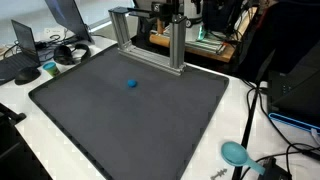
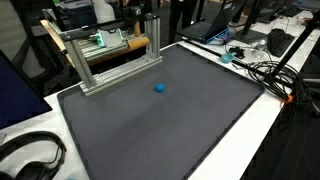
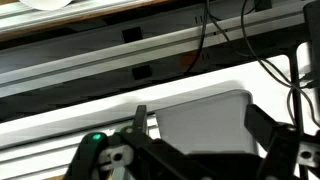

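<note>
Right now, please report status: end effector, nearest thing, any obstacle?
End effector open, empty, by the aluminium frame. Blue ball alone on grey mat, untouched. Frame is the only obstacle near.

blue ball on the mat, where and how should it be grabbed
Probably across its middle, coming straight down from above. The blue ball looks small and round and lies alone on the flat mat, with the frame well apart, so no side approach is needed.

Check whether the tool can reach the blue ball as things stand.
Likely yes: the blue ball lies alone on the mat, uncovered; only the metal frame stands near the open tool.
</note>
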{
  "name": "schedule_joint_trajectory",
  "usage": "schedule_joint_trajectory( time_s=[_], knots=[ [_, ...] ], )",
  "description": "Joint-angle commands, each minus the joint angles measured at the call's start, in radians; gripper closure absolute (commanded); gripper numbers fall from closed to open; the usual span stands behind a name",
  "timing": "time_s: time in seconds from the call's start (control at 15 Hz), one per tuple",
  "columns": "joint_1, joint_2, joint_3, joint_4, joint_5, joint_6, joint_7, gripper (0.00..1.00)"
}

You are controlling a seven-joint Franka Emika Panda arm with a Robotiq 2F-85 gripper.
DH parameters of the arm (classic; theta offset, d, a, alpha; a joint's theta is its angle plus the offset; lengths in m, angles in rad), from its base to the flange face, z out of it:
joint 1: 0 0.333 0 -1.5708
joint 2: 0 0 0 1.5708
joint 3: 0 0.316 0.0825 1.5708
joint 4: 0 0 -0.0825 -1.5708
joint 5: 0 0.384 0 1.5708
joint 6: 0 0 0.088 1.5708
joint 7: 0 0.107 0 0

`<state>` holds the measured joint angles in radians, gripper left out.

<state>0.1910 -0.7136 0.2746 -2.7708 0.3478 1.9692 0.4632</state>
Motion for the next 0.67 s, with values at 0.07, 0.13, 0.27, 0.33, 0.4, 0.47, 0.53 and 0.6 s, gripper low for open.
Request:
schedule_joint_trajectory(
  time_s=[0.07,0.13,0.27,0.33,0.4,0.47,0.53,0.6],
  knots=[
    [-0.004,0.000,0.003,0.001,0.002,-0.003,-0.002,0.00],
    [-0.004,0.000,0.003,0.001,0.002,-0.003,-0.002,0.00],
    [-0.025,-0.002,0.017,0.010,-0.032,-0.027,0.030,0.00],
    [-0.039,-0.022,0.014,0.016,-0.071,-0.041,0.023,0.00],
    [-0.047,-0.033,0.006,0.027,-0.105,-0.075,0.009,0.00],
    [-0.057,-0.042,-0.004,0.043,-0.145,-0.114,-0.010,0.00],
    [-0.073,-0.053,-0.015,0.060,-0.179,-0.146,-0.016,0.00],
    [-0.082,-0.062,-0.026,0.074,-0.205,-0.179,-0.032,0.00]
  ],
)
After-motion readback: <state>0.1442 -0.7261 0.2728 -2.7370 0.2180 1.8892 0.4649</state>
